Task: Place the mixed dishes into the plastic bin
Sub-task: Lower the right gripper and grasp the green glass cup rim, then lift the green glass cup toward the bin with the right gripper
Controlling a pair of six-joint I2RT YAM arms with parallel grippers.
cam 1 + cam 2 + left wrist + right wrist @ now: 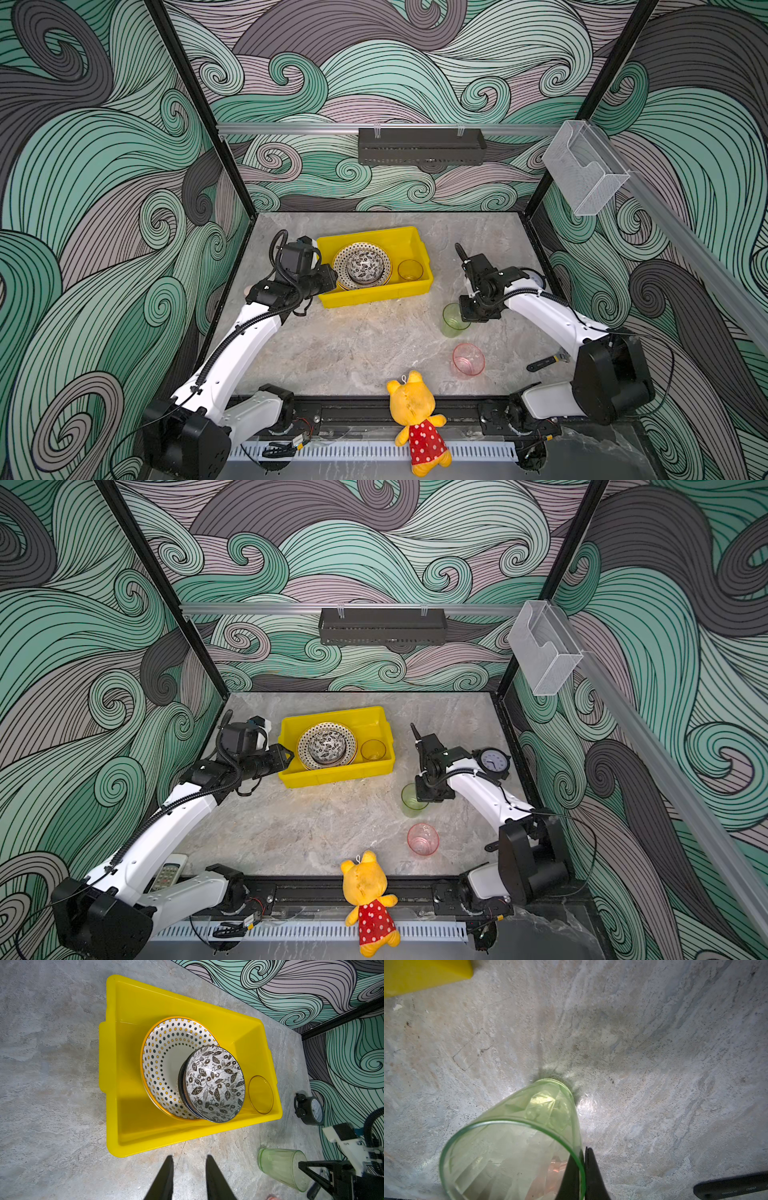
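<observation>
The yellow plastic bin (374,297) (128,1001) holds a dotted-rim plate (340,262) (162,1059). A black-white leafy bowl (365,266) (214,1082) sits on the plate, and an amber cup (410,270) (260,1095) stands beside it. To the bin's right, a green cup (453,323) (512,1147) has its base on the table. My right gripper (585,1149) is shut on its rim, one finger inside and one outside. A pink cup (468,360) stands nearer the front. My left gripper (189,1157) hangs open and empty by the bin's left end.
A yellow plush bear (413,411) lies over the front edge. A black wrench (544,362) lies near the right arm's base, a clock (493,760) stands at the right wall, and a remote (168,872) lies front left. A black rack (419,145) and a clear box (586,170) hang on the walls.
</observation>
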